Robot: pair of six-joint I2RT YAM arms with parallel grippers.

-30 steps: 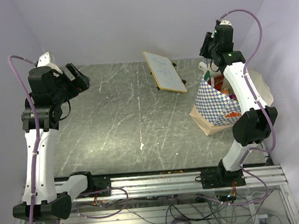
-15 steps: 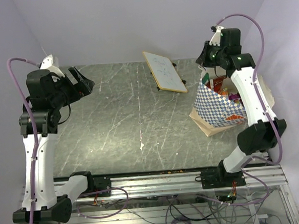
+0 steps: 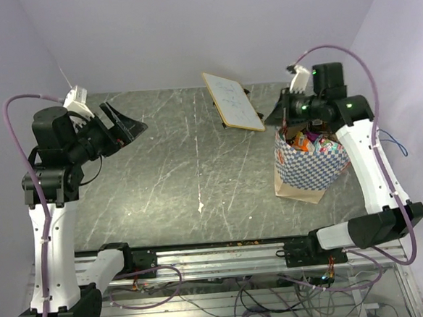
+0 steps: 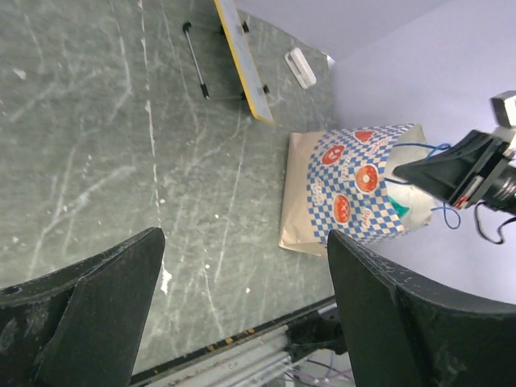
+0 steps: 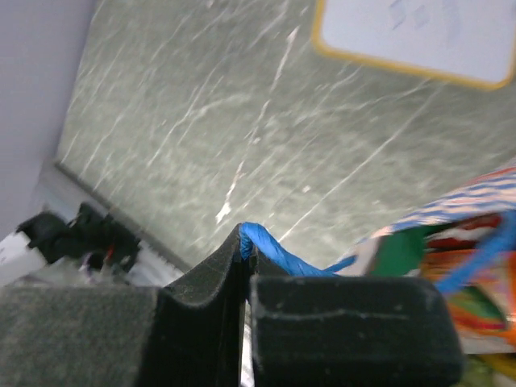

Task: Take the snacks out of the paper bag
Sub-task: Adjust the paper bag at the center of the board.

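Paper bag (image 3: 308,168): blue-and-white checkered, orange-red logos, standing mouth-up at the right side of the worktop (image 3: 197,159). Snacks (image 3: 310,140): mixed-colour packets showing in the mouth, none out yet and none gripped. Right tool (image 5: 246,266): pressed together on the thin blue cord handle (image 5: 278,251) just above the rim, holding no packet. Left tool (image 4: 246,238): fingers spread wide and holding nothing, raised over the far left, well apart from the bag. Hazards, as judged: the cord is thin and could slide out between the pads. A hard pull could tear it from the paper, or tip the top-heavy bag and spill its contents. A pull on the handle could also lift the bag rather than open it. Surroundings: yellow-edged whiteboard (image 3: 233,100) propped up near the bag's far-left side, with a small white block (image 4: 301,68) beside it. Obstructions: the right arm hangs over the mouth, crowding any reach inside, and loose cord loops cross the opening.
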